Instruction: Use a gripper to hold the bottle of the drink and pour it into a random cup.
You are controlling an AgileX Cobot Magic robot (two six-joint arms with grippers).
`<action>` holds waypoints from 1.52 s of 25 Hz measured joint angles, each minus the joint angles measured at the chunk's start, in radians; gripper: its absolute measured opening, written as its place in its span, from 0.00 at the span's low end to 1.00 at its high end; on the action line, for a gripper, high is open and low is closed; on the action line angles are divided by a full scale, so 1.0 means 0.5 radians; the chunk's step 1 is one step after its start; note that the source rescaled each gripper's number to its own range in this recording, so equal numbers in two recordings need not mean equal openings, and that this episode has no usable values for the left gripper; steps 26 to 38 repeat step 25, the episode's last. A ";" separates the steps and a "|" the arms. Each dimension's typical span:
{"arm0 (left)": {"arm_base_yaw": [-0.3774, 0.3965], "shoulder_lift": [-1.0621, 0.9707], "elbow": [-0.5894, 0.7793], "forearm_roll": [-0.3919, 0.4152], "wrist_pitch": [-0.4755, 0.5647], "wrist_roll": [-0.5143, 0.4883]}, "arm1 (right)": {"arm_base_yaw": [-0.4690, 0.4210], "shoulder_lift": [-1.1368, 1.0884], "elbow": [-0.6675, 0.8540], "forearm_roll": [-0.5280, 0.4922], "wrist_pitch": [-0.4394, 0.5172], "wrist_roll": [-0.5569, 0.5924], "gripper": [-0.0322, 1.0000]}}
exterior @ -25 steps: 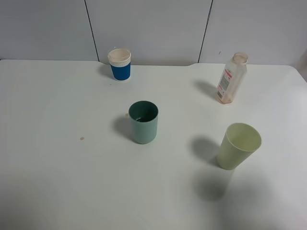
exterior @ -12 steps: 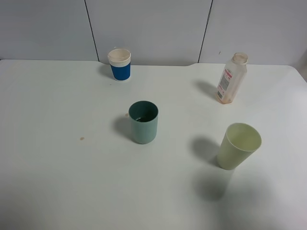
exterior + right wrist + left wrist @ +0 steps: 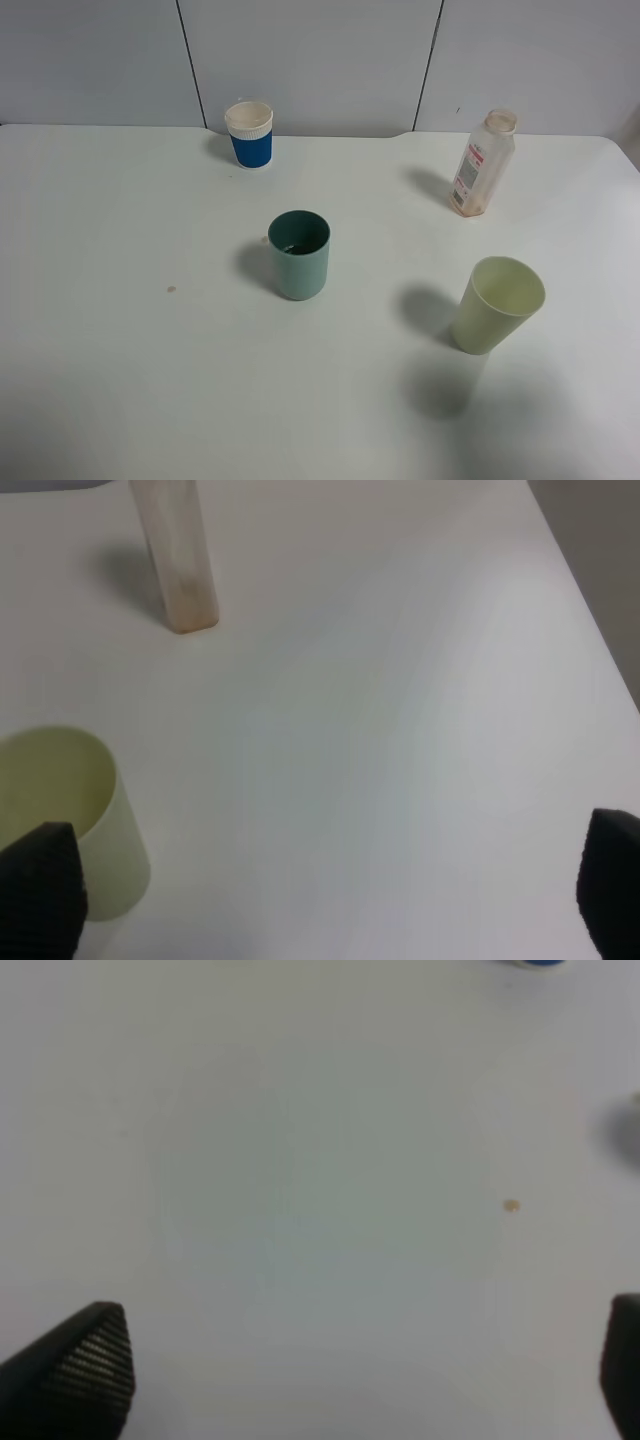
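The bottle of the drink stands upright at the back right of the table, uncapped; the right wrist view shows its lower body. The teal cup stands upright near the middle. Neither gripper appears in the exterior high view. In its wrist view my right gripper is open above bare table, well short of the bottle, with nothing between its fingertips. My left gripper is also open over bare table, its fingertips far apart.
A pale yellow-green tumbler stands in front of the bottle, close to my right gripper's one fingertip. A blue-sleeved paper cup sits at the back. A small brown speck marks the white table.
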 joint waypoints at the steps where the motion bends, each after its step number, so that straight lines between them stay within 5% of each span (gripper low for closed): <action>1: 0.000 0.000 0.000 0.000 0.000 0.000 | 0.000 0.000 0.000 0.000 0.000 0.000 0.99; 38: 0.000 0.000 0.000 0.000 0.000 0.000 | 0.000 0.000 0.000 0.000 0.000 0.000 0.99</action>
